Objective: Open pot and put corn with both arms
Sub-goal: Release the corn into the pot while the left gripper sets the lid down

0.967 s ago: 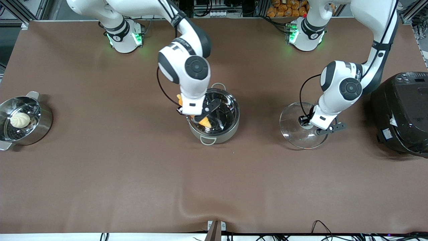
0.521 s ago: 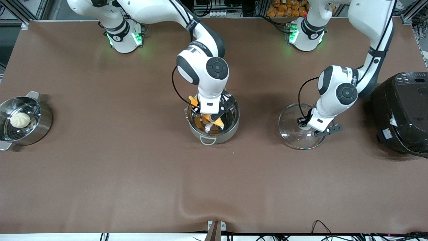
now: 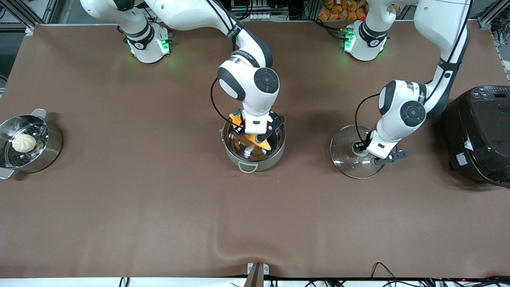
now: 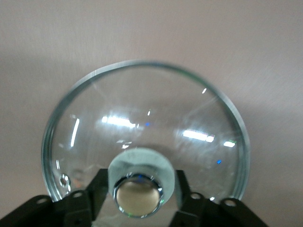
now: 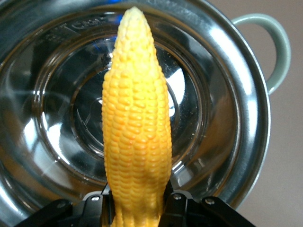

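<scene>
The steel pot (image 3: 255,161) stands open at mid table; in the right wrist view its shiny inside and rim (image 5: 246,118) fill the frame. My right gripper (image 3: 255,136) is shut on the thick end of the yellow corn (image 3: 261,142), holding it over the pot's opening, tip pointing across the bowl (image 5: 135,118). The right gripper's jaws (image 5: 137,203) clamp both sides of the cob. The glass lid (image 3: 346,159) sits beside the pot toward the left arm's end. My left gripper (image 3: 363,149) is opening around the lid's knob (image 4: 138,196), with the lid (image 4: 142,104) below it.
A steamer pot (image 3: 55,147) with a white bun (image 3: 24,142) stands at the right arm's end of the table. A large black rice cooker (image 3: 478,131) stands at the left arm's end, close to the left arm.
The right gripper has carried the corn from the pot's rim to over its middle. The left gripper and lid have shifted slightly toward the pot.
</scene>
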You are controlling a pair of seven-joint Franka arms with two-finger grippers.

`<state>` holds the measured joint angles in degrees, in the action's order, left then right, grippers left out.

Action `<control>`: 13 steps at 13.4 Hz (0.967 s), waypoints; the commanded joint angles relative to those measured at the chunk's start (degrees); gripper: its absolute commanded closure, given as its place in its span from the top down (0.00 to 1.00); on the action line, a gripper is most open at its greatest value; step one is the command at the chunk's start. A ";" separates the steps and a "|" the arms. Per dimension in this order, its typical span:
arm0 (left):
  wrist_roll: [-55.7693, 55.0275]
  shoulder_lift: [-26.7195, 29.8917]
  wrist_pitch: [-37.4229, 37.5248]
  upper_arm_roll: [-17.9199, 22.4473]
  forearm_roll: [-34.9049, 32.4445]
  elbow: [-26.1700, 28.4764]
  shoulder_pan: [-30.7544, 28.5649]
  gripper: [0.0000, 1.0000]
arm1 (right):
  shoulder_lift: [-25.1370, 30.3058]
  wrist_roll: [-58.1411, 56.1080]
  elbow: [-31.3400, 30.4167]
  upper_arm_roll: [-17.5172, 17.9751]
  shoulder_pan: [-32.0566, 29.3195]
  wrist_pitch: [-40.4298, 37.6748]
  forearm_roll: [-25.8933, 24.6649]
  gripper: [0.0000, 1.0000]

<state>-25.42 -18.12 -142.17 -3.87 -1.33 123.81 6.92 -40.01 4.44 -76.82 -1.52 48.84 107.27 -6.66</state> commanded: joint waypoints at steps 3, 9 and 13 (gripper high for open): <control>1.96 3.53 26.25 -0.35 -1.31 -21.62 -2.70 1.00 | -1.30 2.76 2.02 -0.59 0.82 -0.31 -2.13 1.00; 2.83 9.58 44.61 -0.88 -7.74 -35.21 -3.31 1.00 | 2.73 4.88 2.11 -0.76 -1.89 -1.53 0.67 1.00; 6.95 13.72 48.04 -0.62 -2.81 -35.39 -3.40 1.00 | 8.80 3.91 0.89 -0.68 -13.65 -9.18 2.18 1.00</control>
<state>-21.94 -6.27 -95.40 -4.36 -6.04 88.12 4.30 -34.49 9.01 -73.74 -3.22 40.94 99.85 -6.01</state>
